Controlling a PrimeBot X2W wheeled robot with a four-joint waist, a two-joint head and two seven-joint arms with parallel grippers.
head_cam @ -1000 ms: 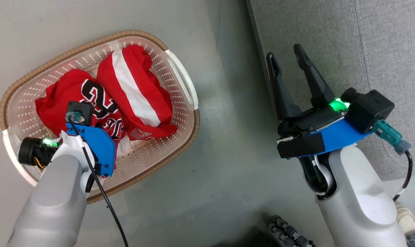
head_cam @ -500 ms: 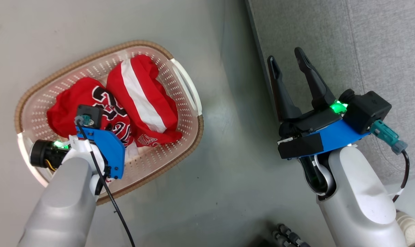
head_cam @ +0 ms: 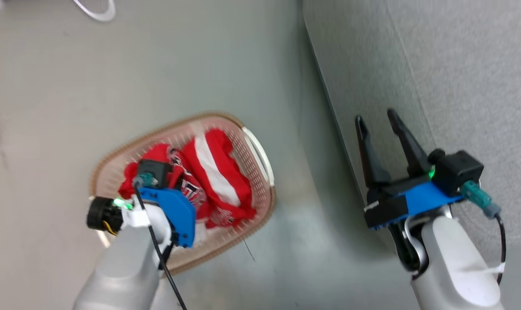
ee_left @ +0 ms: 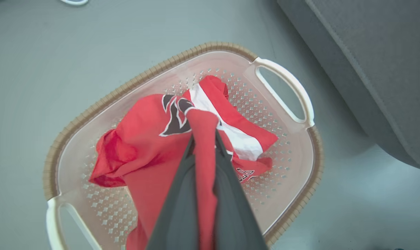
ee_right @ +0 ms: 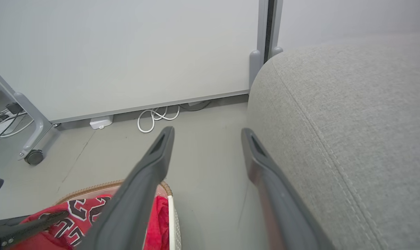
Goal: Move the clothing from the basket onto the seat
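Head view is pretty smeary, so the lettering on the clothing [ee_left: 144, 139] is mush there. The left arm's blue wrist mount [head_cam: 174, 211] also sits right over its own fingers from that angle. The left wrist view is way better: the left gripper [ee_left: 204, 135] is squeezed tight on a fold of red fabric, which runs as a strip between the two dark fingers. The bottom edge cuts off that strip and the near end of the basket [ee_left: 210, 46].

Everything red is inside the basket, bunched toward the middle. There's one piece with black-and-white number print and one with a wide white stripe lying against it. I can't tell how many garments that really is. The basket sits on the grey floor [head_cam: 200, 64], beside the seat [head_cam: 458, 86] but not touching it.

The right gripper [head_cam: 375, 117] is spread wide with nothing in it, hanging by the seat's edge. In the right wrist view its left finger covers part of the basket, and a looped white cable [ee_right: 154, 118] lies by the wall panel
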